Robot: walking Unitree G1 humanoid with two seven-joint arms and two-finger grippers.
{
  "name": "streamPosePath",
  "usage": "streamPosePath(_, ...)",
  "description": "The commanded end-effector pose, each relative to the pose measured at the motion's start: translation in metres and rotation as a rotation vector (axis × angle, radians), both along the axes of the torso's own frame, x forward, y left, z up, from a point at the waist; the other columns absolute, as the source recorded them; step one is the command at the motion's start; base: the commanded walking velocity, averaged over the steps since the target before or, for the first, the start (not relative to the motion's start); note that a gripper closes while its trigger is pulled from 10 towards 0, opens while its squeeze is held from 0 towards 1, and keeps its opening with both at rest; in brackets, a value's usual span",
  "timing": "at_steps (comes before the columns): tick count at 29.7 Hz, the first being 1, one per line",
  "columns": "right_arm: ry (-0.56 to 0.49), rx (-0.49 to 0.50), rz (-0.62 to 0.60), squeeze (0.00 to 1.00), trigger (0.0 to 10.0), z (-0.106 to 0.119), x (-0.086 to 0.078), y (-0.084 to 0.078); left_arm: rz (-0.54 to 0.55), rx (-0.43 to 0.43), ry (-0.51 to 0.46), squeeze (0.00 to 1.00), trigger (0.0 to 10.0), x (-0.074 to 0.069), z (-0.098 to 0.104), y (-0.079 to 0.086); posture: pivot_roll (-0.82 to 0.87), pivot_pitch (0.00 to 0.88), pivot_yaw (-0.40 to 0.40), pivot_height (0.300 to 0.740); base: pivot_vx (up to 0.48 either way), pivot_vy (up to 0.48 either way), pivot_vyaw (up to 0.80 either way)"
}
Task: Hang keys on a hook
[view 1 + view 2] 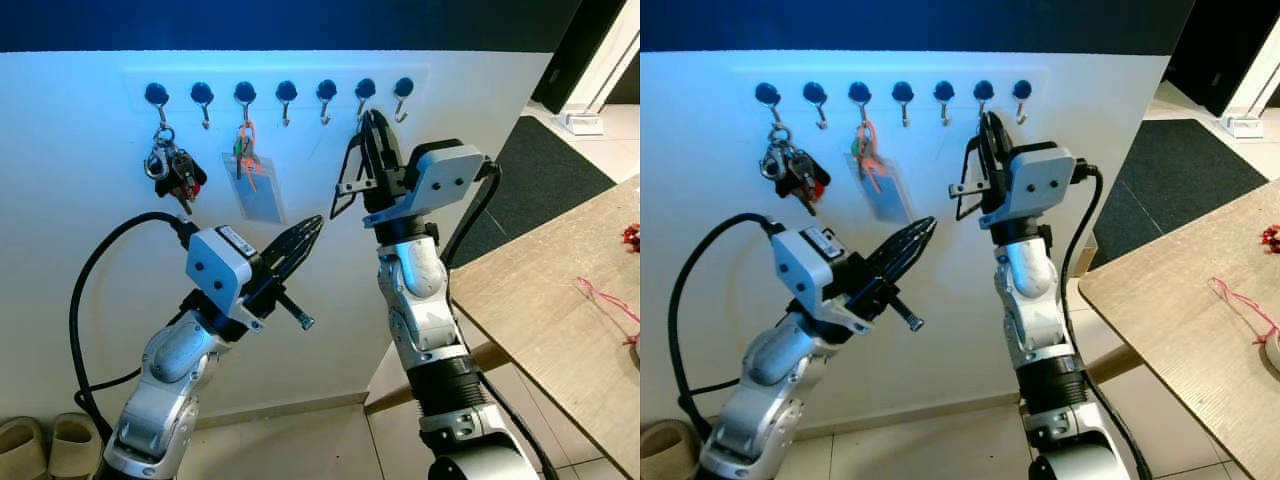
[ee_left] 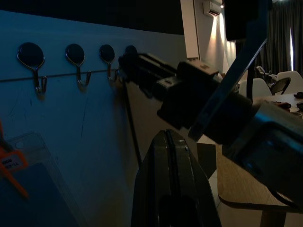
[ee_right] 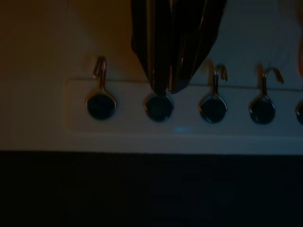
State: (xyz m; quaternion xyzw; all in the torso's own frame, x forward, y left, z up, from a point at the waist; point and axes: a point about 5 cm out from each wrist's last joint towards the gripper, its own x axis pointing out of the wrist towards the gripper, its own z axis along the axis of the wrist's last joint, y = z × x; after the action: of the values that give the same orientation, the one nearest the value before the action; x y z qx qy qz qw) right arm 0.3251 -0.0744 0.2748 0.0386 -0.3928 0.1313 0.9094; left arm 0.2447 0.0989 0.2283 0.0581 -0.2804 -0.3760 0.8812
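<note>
Fingers of the right gripper are closed, tips at the sixth black-knobbed metal hook; held keys not discernible. Left gripper closed, empty. Step: hooking; next, judged, lower and release.

The right gripper reaches up to the hook rack, while a key bunch hangs far left.

Bunch of keys with silver rings and a dark fob showing some red, hanging from the leftmost hook of a white rail holding seven black-knobbed hooks in a row across the white wall. Two hooks along, a clear badge holder on an orange clip, hanging slightly tilted. Second hook from the right just above the raised right gripper, fingers closed and tips nearly at its knob.
</note>
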Motion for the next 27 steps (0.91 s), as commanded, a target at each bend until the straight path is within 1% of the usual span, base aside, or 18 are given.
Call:
streamPosePath(1, -0.052, 0.013, 0.019, 0.0, 10.0, 0.0145, -0.0043, 0.0031, -0.016, 0.014, -0.017, 0.0, 10.0, -0.0031, 0.0029, -0.0029, 0.06, 0.095, -0.062, 0.74, 0.0, 0.0, 0.0)
streamPosePath(18, -0.057, 0.032, 0.009, 0.0, 10.0, 0.0206, -0.0045, 0.0024, -0.023, 0.016, -0.017, 0.0, 10.0, -0.0036, 0.0026, -0.0037, 0.06, 0.086, -0.061, 0.74, 0.0, 0.0, 0.0)
streamPosePath(23, -0.04, 0.04, 0.006, 0.0, 10.0, 0.0189, -0.0046, 0.0021, -0.026, 0.017, -0.017, 0.0, 10.0, -0.0041, 0.0023, -0.0039, 0.06, 0.082, -0.065, 0.74, 0.0, 0.0, 0.0)
streamPosePath(27, -0.031, 0.044, 0.024, 0.0, 10.0, 0.0124, -0.0111, 0.0031, -0.025, 0.017, -0.017, 0.0, 10.0, -0.0048, 0.0019, -0.004, 0.06, 0.078, -0.065, 0.74, 0.0, 0.0, 0.0)
